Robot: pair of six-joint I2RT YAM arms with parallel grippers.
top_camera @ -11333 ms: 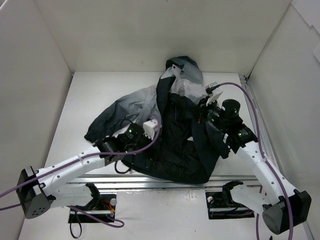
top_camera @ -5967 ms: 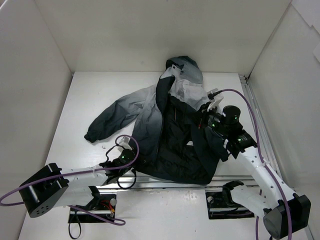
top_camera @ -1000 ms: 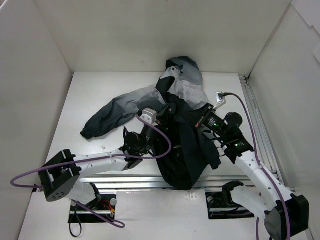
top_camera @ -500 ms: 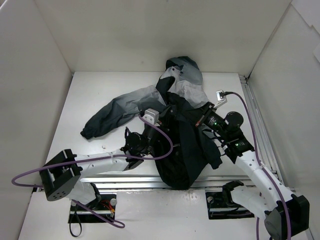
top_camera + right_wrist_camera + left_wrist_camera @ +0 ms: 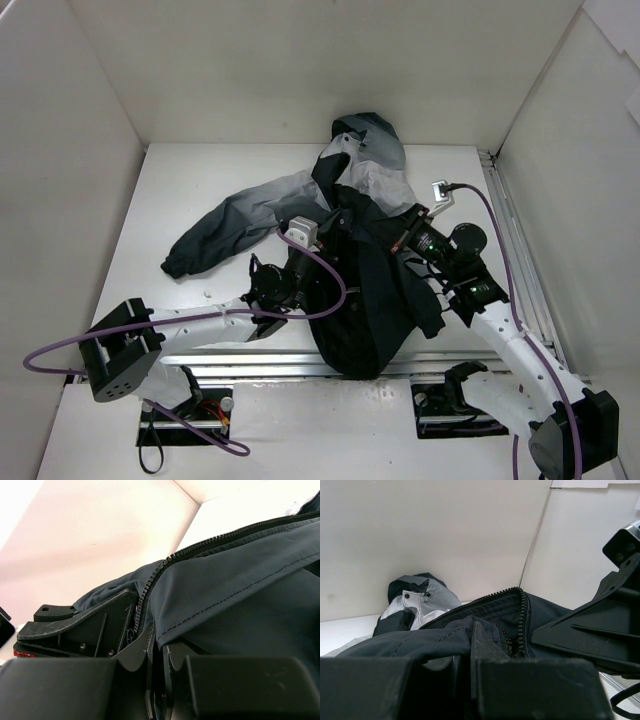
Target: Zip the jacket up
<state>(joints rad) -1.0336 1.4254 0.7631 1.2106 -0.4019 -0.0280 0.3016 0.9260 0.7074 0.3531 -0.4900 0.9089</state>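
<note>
My left gripper (image 5: 472,635) and right gripper (image 5: 154,645) each pinch the jacket (image 5: 365,270), which lies crumpled mid-table (image 5: 190,180) with its hood toward the far wall. The thin, smooth fabric fades from pale grey to charcoal. Fine dark zipper teeth (image 5: 165,565) ridge its front edge.

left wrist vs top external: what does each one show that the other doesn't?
Only left wrist: the zipper teeth up close, curving along the dark front edge, and the left gripper shut on jacket fabric.
Only top external: the whole layout, with one sleeve stretched out to the left across the table.
Both: the hood at the far end, and the right gripper close by on the right, at the same front opening.
</note>
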